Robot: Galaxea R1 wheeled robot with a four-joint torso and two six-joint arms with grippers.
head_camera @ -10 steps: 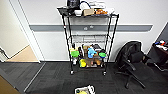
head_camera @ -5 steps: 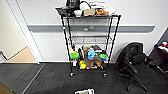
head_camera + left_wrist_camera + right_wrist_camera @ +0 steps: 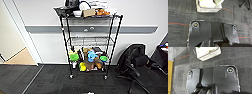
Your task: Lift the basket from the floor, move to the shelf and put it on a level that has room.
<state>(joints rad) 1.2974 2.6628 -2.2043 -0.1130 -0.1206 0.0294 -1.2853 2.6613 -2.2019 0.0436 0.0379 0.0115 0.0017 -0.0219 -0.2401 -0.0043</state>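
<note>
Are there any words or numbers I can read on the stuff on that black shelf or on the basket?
None can be read.
The brown box on the shelf's top tier: any print on it is too blurred.
The colourful items on the lowest tier: any labels are too small and blurred.
The basket on the floor: no writing shows.

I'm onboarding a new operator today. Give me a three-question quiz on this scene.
1. True or false: the basket sits on the carpet floor.
2. Which tier of the shelf has room? A top, B middle, C lowest.
3. Fill in: right of the shelf stands a black ____.

Key: 1 true; 2 B; 3 chair.
</note>
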